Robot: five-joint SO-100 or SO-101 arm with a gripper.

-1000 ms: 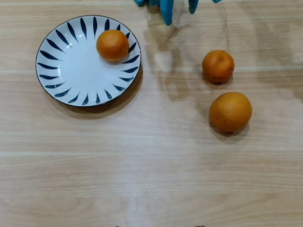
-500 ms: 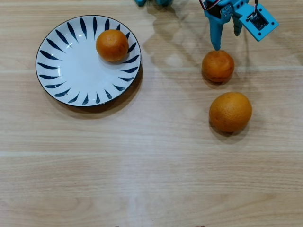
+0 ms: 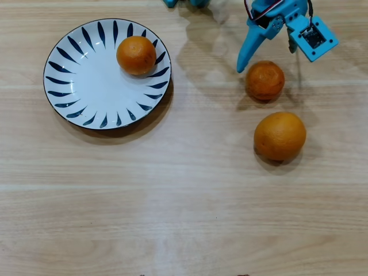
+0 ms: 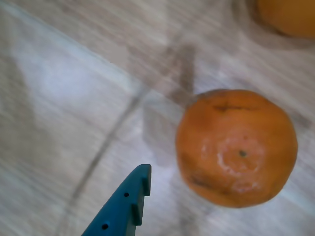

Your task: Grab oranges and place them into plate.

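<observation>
Gripper spread, fingers straddling small orange on table, 3 o'clock from plate. Fruit round, firm, dimpled skin likely grippy; best squeezed gently across widest middle.

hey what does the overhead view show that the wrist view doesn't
Only the overhead view shows the plate with one orange resting inside near its rim, and the gripper as a whole, its jaws spread above the small orange. Only the wrist view shows that small orange's dimpled skin and stem spot up close, with one blue fingertip beside it, not touching. Both share the small orange, the larger orange, cut off at the wrist view's top edge, and the wooden table.
</observation>
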